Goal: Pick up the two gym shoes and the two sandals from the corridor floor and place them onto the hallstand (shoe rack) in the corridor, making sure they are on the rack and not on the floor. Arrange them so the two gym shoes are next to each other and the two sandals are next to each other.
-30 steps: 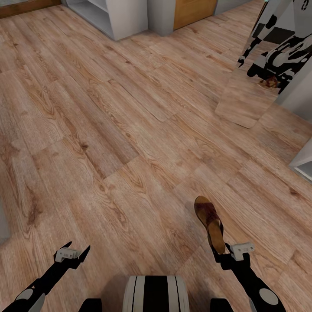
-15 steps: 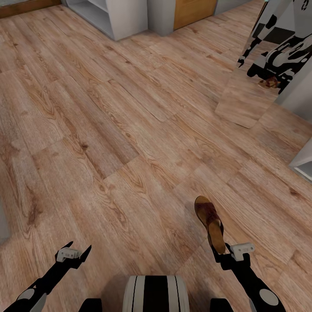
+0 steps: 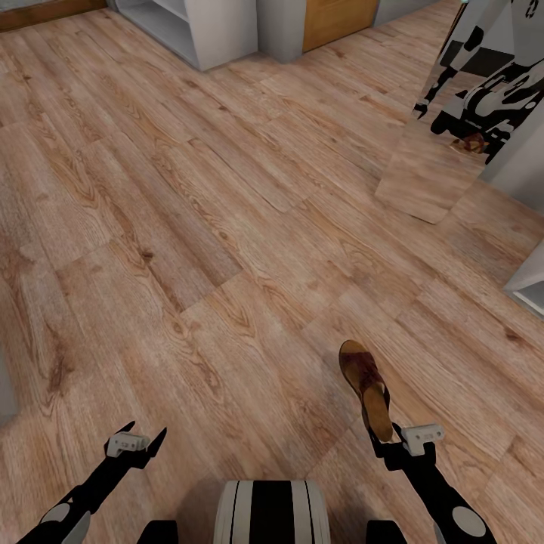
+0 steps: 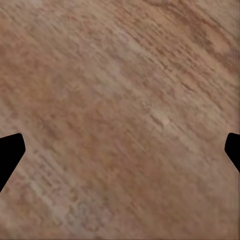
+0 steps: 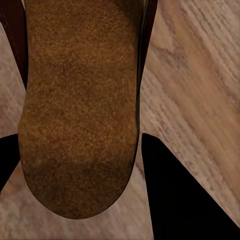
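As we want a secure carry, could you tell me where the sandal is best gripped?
Probably the heel end of the sandal, from behind along its length: the right gripper has jaws either side of the narrow rounded heel, clear of the strap.

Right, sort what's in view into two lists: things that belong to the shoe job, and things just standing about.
Job:
sandal, heel end between the right gripper fingers
corridor floor
pale-grey open-shelf unit, possibly the hallstand; too little shows to tell

Standing about:
mirror leaning at the right
wooden door
left gripper, open, over bare planks
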